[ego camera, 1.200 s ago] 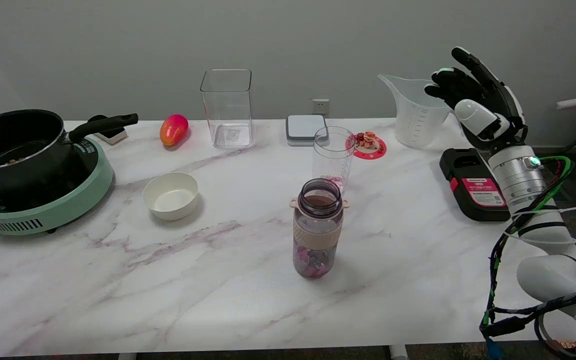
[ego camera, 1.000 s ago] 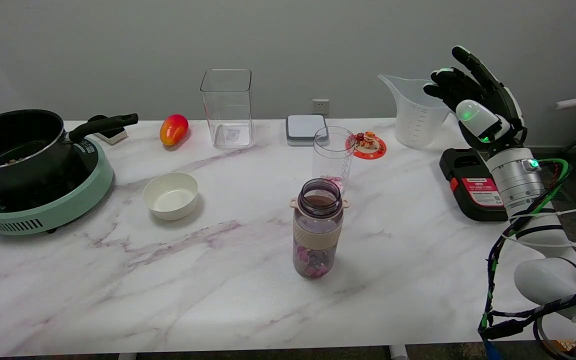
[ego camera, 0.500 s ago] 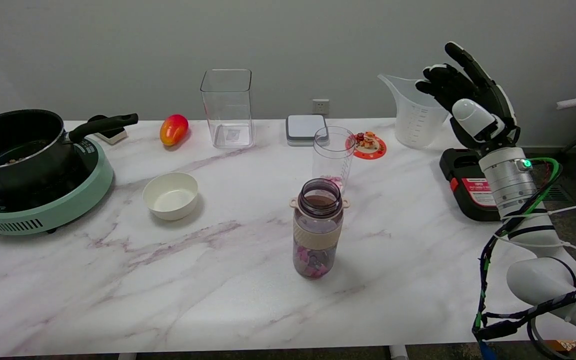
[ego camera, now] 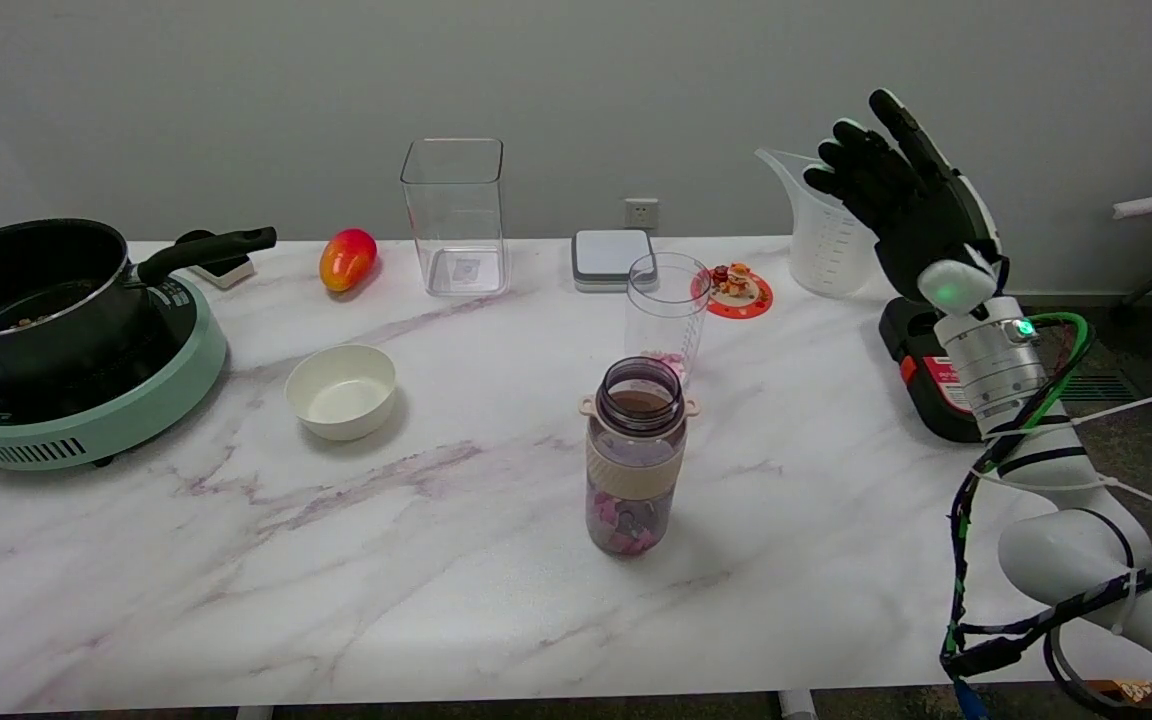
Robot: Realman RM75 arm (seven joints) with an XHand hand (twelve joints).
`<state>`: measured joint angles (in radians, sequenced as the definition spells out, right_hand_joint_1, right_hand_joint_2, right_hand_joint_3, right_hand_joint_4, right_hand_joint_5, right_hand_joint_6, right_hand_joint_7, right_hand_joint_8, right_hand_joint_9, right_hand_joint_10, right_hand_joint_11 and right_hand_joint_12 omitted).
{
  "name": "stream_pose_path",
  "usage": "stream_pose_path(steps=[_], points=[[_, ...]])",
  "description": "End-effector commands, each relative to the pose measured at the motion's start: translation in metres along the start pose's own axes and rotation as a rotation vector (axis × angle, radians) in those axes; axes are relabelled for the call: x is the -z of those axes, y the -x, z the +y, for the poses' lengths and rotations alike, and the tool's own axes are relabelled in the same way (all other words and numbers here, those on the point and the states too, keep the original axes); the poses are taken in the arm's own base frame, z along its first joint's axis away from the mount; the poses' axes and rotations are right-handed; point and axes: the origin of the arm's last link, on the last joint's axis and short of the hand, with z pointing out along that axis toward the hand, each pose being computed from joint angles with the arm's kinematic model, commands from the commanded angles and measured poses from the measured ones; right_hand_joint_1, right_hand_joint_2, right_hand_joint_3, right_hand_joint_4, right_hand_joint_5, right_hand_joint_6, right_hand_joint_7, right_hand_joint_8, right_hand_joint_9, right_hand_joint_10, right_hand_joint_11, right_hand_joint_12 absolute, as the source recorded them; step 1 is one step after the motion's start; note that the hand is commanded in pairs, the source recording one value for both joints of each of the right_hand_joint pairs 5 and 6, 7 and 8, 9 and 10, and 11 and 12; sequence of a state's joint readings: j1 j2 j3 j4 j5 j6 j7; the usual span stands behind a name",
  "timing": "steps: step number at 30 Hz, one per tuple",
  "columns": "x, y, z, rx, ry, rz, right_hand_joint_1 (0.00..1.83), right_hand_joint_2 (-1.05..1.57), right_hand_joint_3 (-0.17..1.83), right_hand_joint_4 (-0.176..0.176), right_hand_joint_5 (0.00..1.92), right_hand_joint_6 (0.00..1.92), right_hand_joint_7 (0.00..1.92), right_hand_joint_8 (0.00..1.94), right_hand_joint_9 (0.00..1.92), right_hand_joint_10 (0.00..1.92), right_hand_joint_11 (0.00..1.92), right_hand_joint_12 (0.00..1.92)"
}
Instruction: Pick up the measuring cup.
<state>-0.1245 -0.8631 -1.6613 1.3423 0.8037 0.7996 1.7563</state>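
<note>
One measuring cup (ego camera: 829, 240) beside hand (ego camera: 911, 205).

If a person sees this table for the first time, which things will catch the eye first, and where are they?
The black-and-white right hand stands out first, raised with fingers spread at the far right, in front of the clear measuring cup. Next comes the black pot on the green cooker at the far left. In the middle, the bottle with pink pieces inside draws the eye, and the red-orange fruit glows near the back edge.
</note>
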Motion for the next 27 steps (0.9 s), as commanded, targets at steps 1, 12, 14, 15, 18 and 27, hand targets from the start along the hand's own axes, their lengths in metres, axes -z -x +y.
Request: stream_pose_path(steps=[1,12,14,15,18,27], points=[[-0.016,-0.011,0.027,0.075,0.060,0.005,1.16,-0.96,0.96,0.000,0.12,0.12,0.35,0.35,0.43,0.43,0.58,0.58],[-0.043,-0.007,0.061,0.173,0.155,-0.055,1.20,-0.97,0.96,0.000,0.08,0.08,0.29,0.29,0.37,0.37,0.53,0.53],[-0.049,-0.002,0.066,0.172,0.158,-0.068,1.20,-0.98,0.99,0.000,0.06,0.06,0.28,0.28,0.36,0.36,0.51,0.51],[-0.050,-0.001,0.068,0.171,0.157,-0.067,1.20,-0.98,1.00,0.000,0.06,0.06,0.28,0.28,0.35,0.35,0.51,0.51],[-0.052,0.002,0.075,0.157,0.160,-0.058,1.20,-1.00,1.03,0.000,0.02,0.02,0.27,0.27,0.33,0.33,0.46,0.46],[-0.052,0.007,0.098,0.084,0.190,-0.031,1.22,-1.05,1.07,0.000,0.00,0.00,0.29,0.29,0.33,0.33,0.41,0.41]])
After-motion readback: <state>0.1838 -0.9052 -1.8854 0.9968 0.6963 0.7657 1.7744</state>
